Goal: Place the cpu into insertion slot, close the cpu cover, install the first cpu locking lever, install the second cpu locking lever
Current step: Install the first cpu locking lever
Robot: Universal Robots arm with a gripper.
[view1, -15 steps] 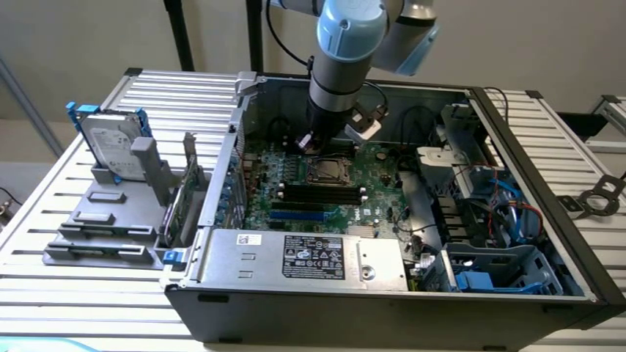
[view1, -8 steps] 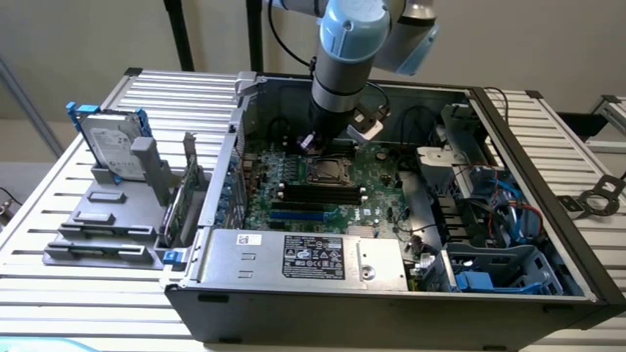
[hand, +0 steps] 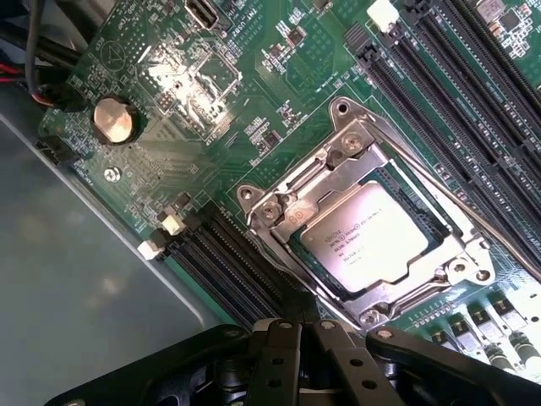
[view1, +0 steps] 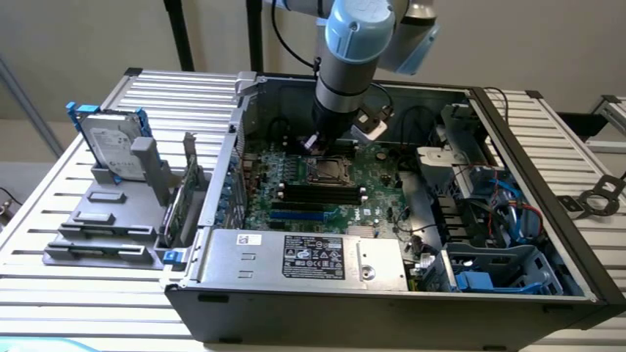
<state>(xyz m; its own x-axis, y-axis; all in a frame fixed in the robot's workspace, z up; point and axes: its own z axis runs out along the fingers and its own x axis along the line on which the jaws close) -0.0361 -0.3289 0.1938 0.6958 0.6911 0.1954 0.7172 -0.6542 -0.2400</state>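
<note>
my gripper point(hand: 304, 331) is pinched shut with nothing between the fingers. it hangs just above the near edge of the socket, apart from it as far as i can tell. in the exterior view my arm point(view1: 352, 51) reaches straight down into the open computer case point(view1: 391, 315).

the cpu point(hand: 363, 237) already lies flat in the insertion slot point(hand: 416, 191), silver top and printed lettering facing up. the cpu cover point(hand: 325, 165) looks folded down around it, its window framing the chip. so i judge the first two steps done and the locking levers the step in hand. a thin wire lever point(hand: 456, 203) runs along the far side of the frame; whether it is hooked under its catch i cannot tell.

pressing a lever, i judge, calls for a closed fingertip set squarely on the wire. it then has to go down and sideways under the hook without sliding off onto the board. the room is tight: long black memory slots point(hand: 439, 76) lie on both sides of the socket.

further out the green motherboard point(hand: 211, 101) carries a coin battery point(hand: 112, 121). a grey power supply point(view1: 303, 257) sits at the front of the case. the case rests on a slatted metal table point(view1: 59, 220), and a hard drive point(view1: 110, 147) stands in a grey holder towards the exterior view's left. behind is a plain pale wall.
</note>
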